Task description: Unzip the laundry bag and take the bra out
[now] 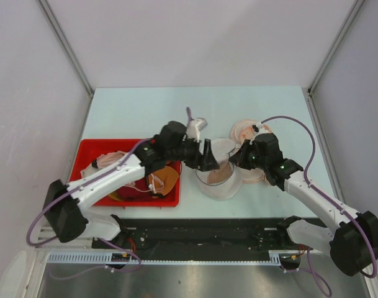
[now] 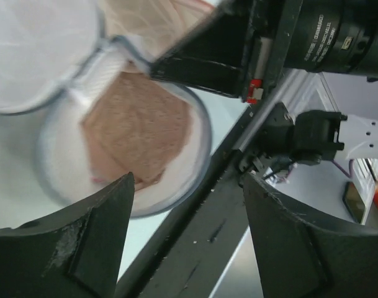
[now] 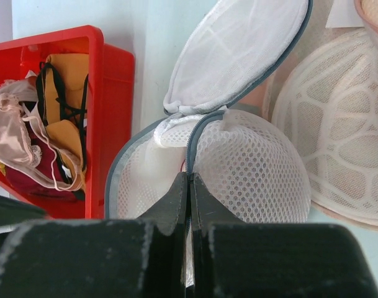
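the bra (image 2: 139,127) looks soft and light; pinch its padded edge. the left gripper (image 2: 189,180) gapes above it, and the right gripper (image 3: 190,181) clamps the laundry bag (image 3: 257,167).

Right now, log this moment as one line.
laundry bag: unzipped, open | left fingers: open, above bag | right fingers: shut on bag at rim | bra: inside bag
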Action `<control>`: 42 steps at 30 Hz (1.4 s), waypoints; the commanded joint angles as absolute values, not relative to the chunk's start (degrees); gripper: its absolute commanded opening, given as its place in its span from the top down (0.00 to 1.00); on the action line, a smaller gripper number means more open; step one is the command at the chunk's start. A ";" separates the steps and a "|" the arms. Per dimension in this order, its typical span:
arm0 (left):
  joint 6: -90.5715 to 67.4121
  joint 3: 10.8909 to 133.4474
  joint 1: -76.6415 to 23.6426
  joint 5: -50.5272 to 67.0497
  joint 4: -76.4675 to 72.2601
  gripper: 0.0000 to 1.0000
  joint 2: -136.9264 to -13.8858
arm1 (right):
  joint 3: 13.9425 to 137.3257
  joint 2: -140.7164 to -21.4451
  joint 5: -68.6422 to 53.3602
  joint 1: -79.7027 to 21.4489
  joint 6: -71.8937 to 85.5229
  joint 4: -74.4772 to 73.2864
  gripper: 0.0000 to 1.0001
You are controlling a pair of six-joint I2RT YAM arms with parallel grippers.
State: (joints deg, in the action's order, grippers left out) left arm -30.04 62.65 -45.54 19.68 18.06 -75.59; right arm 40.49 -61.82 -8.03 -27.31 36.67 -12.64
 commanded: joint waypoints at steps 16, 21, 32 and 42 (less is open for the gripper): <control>-31.91 66.18 -50.36 18.45 11.85 0.37 -94.11 | 40.43 -58.53 -6.86 -27.42 37.35 -12.31 1.00; -32.69 68.81 -55.45 18.73 11.34 0.33 -98.26 | 40.43 -58.97 -6.94 -27.42 37.79 -11.87 1.00; -31.82 70.30 -58.88 4.49 11.77 0.26 -107.39 | 40.52 -57.75 -6.59 -27.42 38.67 -12.57 1.00; -31.29 70.31 -59.24 -1.30 14.03 0.92 -108.37 | 40.43 -56.43 -6.15 -27.42 38.67 -13.36 1.00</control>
State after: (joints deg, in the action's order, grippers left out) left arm -32.36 68.86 -58.72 4.10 11.57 -109.12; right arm 40.03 -58.24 -5.50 -27.24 37.98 -15.35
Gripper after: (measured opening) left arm 0.337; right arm 0.010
